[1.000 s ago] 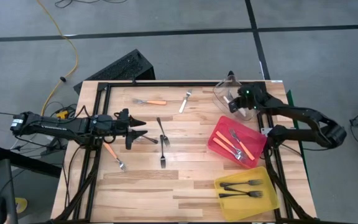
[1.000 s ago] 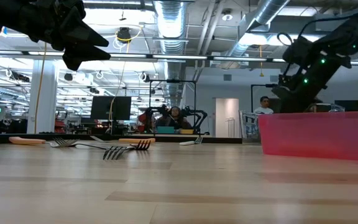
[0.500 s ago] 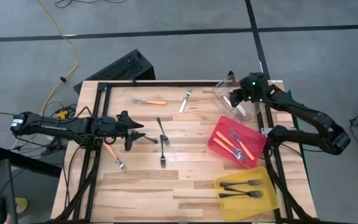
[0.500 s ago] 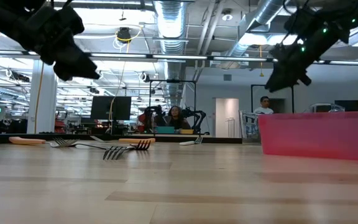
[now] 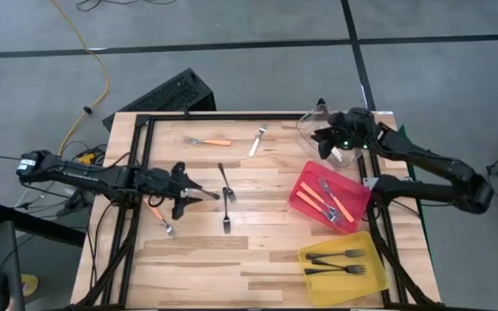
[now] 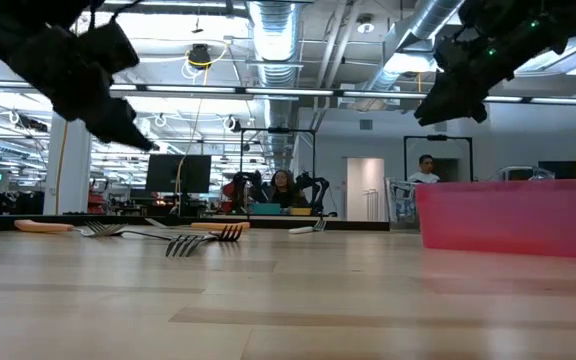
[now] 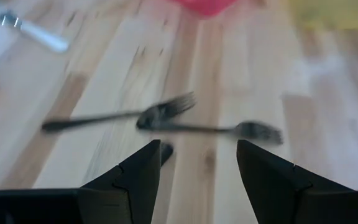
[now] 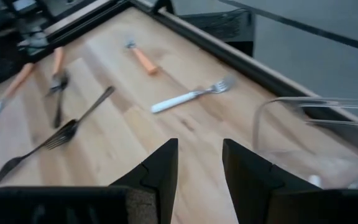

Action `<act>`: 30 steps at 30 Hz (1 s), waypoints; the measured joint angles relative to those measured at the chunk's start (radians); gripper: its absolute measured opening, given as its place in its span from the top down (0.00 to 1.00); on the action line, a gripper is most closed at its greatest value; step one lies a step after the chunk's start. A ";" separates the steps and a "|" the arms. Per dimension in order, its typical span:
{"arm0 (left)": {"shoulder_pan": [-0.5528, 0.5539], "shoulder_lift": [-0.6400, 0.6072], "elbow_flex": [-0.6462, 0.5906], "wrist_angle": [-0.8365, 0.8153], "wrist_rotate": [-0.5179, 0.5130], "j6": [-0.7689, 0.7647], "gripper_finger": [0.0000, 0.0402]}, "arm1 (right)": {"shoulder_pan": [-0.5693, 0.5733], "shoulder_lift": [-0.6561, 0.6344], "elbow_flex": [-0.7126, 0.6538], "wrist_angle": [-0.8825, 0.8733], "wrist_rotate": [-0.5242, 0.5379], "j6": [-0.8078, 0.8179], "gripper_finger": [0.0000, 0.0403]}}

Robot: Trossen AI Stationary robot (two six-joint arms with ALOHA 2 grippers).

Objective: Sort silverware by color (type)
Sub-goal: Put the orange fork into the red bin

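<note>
Since the left gripper hangs well above the wood w/ both fingers spread and nothing btwn them, the step in hand looks like a pick of 1 of the 2 black forks lying just ahead of it; best bet, I'd judge, is to come down square over a thin handle, jaws straddling it, and pinch low so it doesn't skate on the table. An orange-handled fork lies beside that gripper, another orange fork and a pale fork sit nearer the far edge. Moving right: the red bin holds about 3 orange-handled forks, the yellow bin holds 3 black forks. Right gripper hovers over the clear bin, fingers partly apart, empty; bin's contents hard to tell.
</note>
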 joint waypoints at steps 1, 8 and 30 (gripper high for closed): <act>-0.006 0.013 0.000 -0.011 -0.012 -0.019 0.51 | 0.015 0.000 0.000 0.000 0.000 0.005 0.63; -0.023 0.080 0.000 -0.165 -0.224 -0.241 0.51 | 0.103 0.000 0.000 0.000 0.002 0.007 0.63; -0.013 0.086 0.000 -0.547 -0.300 -0.697 0.51 | 0.130 0.002 0.000 0.001 0.007 0.005 0.63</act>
